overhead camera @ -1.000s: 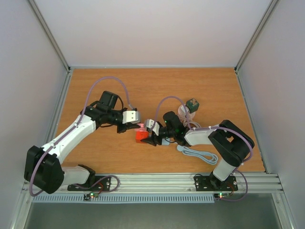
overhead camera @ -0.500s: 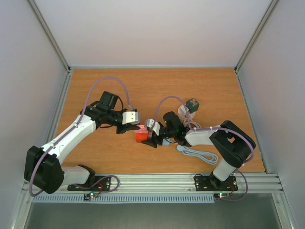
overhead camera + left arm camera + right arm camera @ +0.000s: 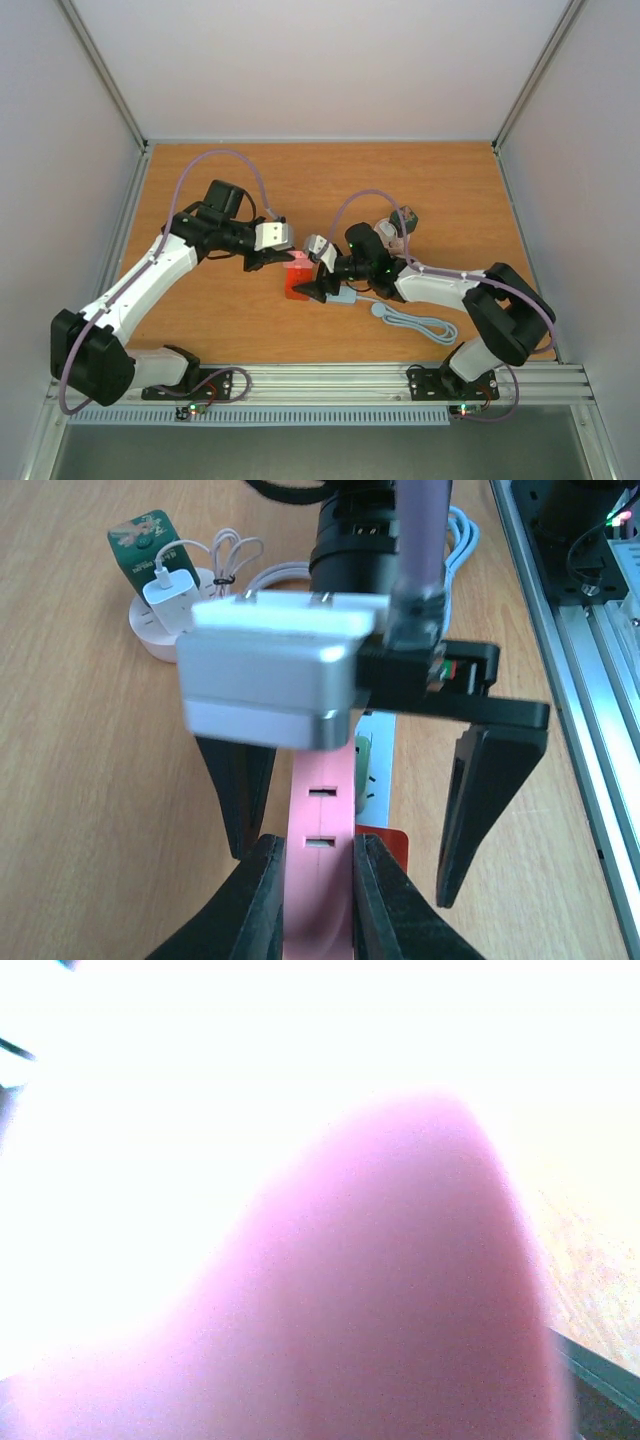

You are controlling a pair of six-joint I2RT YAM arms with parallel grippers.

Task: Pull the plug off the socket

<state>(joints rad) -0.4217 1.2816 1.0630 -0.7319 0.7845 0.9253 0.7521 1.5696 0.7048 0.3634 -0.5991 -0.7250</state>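
Plug (image 3: 297, 266) lies left of the power strip (image 3: 345, 297) and cable (image 3: 415, 322).

Pink slotted plug (image 3: 320, 880) held above red socket (image 3: 296, 289).

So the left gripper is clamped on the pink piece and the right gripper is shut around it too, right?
Not quite. The left gripper is clamped on the pink piece, but the right gripper is open. The left wrist view shows its fingers spread wide on either side of the piece.
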